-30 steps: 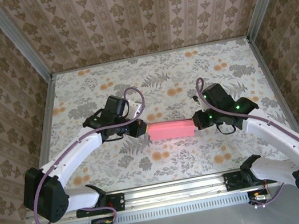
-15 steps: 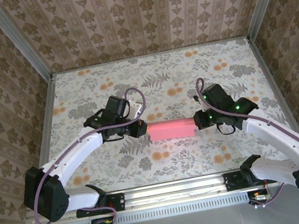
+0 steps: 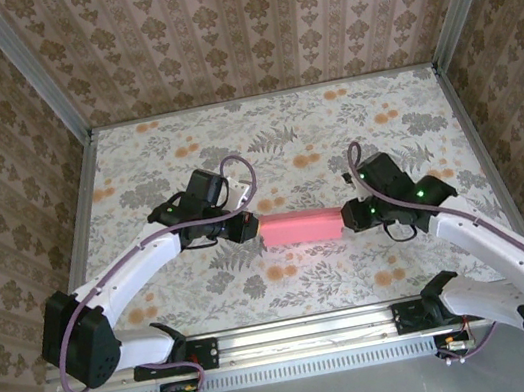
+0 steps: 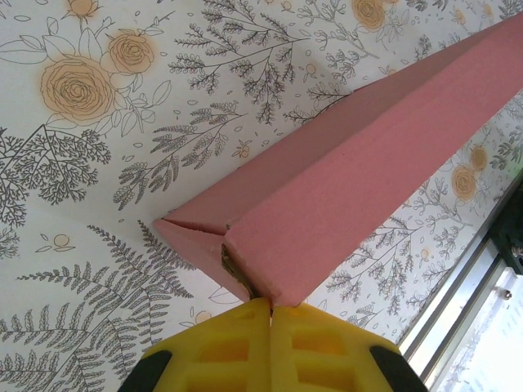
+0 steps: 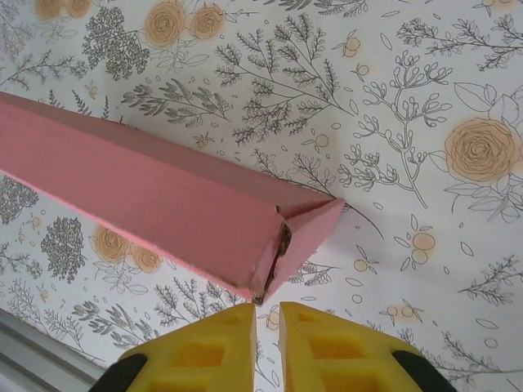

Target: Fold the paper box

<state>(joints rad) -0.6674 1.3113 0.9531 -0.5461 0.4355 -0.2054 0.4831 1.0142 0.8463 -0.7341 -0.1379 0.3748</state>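
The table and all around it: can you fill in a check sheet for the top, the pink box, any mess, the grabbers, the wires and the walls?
Surface: table with a flowery print, flat.
Job's things: pink box, folded long and closed, stretched between the two grippers.
Clutter: nothing seen.
Grippers: left gripper shut, pinching the box's end corner; right gripper slightly open, the box's other end at its fingertips.
Cables: purple cables loop over each wrist, clear of the box.
Surroundings: patterned walls on three sides; metal rail at the near edge.
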